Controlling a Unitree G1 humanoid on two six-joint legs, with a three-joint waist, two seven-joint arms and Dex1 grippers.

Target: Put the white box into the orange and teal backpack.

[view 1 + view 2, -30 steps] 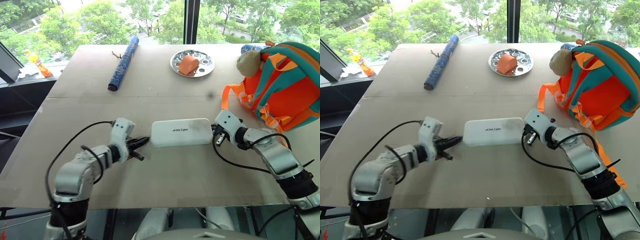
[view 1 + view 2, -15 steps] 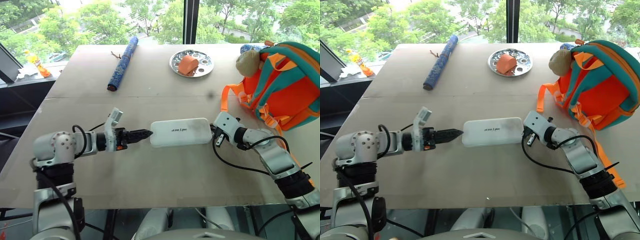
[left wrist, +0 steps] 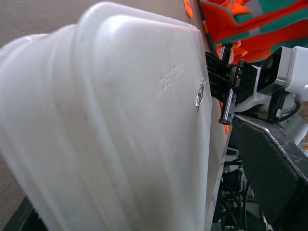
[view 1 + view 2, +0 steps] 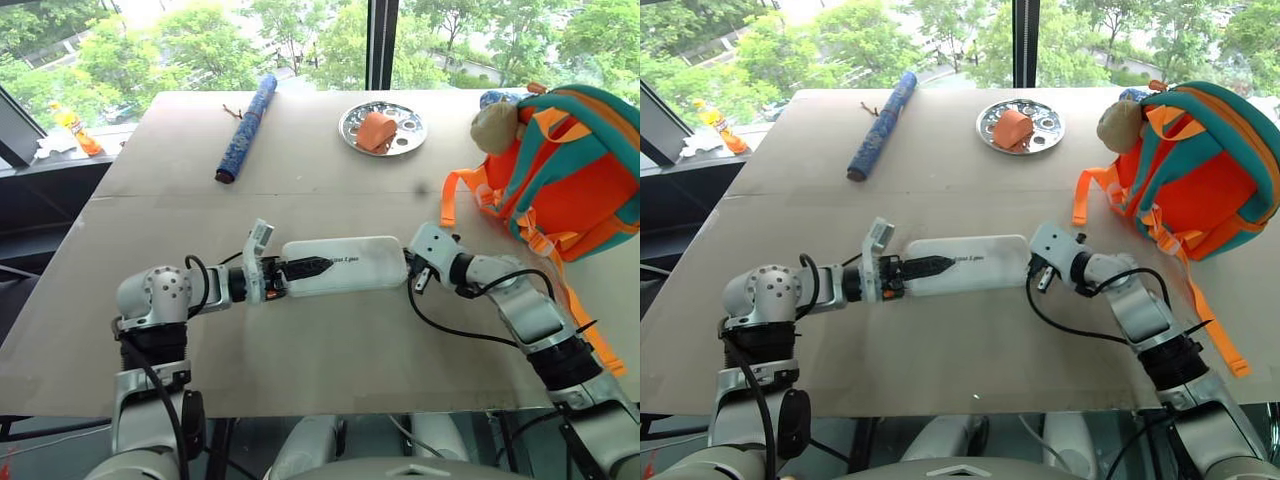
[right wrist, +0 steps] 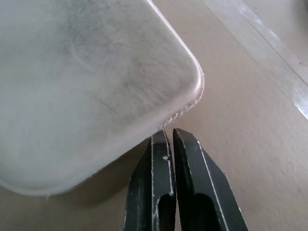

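While the flat white rectangular box with rounded corners (image 4: 345, 265) lies on the pale wooden table (image 4: 300, 170), well apart from the bright orange backpack with teal trim (image 4: 570, 170) standing at the table's far right corner, both arms reach in low and nearly level from opposite ends of it in the left eye view. The left gripper (image 4: 305, 268) points toward the right with its black fingers spread over the box's left end, one finger lying across the top face near the small dark lettering. The right gripper (image 4: 410, 272), on a bent arm angled toward the left, meets the box's right end. Farther back sit a rolled blue patterned pouch (image 4: 247, 125) and a round metal plate (image 4: 384, 126) holding an orange lump (image 4: 377, 130). The left wrist view adds what the head camera cannot: the box's edge runs between the jaws, one carbon-patterned finger (image 3: 272, 168) beside its face, and the right gripper's black hardware shows at the far end before the backpack. The right wrist view shows the right gripper's fingers (image 5: 161, 192) pressed together, empty, their tips tucked at a rounded corner of the box just above the table.
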